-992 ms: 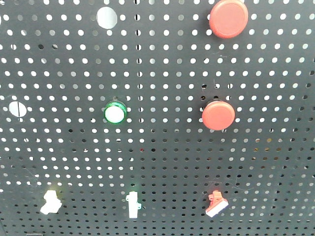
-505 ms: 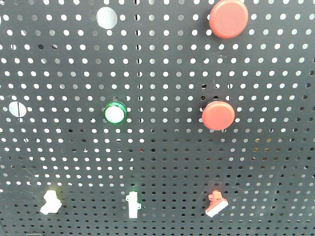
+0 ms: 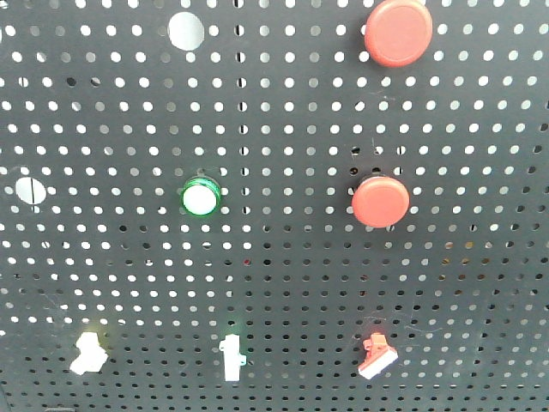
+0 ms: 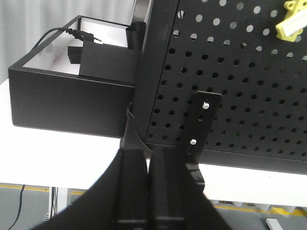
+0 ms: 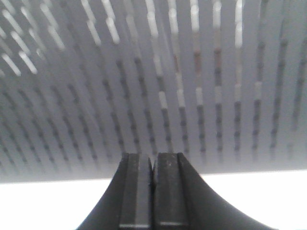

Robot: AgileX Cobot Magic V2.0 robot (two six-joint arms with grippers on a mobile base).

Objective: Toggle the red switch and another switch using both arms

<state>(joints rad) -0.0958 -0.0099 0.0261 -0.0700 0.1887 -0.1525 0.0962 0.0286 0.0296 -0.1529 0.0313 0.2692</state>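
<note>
On the black pegboard (image 3: 283,112) in the front view, the red switch (image 3: 377,356) sits low at the right, its white lever tip pointing down-right. The other switch (image 3: 87,352), with a faint yellow base and stubby white lever, sits low at the left. No arm shows in the front view. My left gripper (image 4: 151,155) is shut and empty, below the pegboard's lower left corner; a yellow toggle (image 4: 291,21) shows at the top right of that view. My right gripper (image 5: 152,160) is shut and empty, close under the blurred pegboard (image 5: 153,86).
Two large round red push buttons (image 3: 398,33) (image 3: 380,201), a green-ringed button (image 3: 201,198) and a slim white toggle (image 3: 231,358) share the board. A black box (image 4: 67,100) with a cable stands left of the board on a white table (image 4: 57,158). A bracket (image 4: 204,120) holds the board's foot.
</note>
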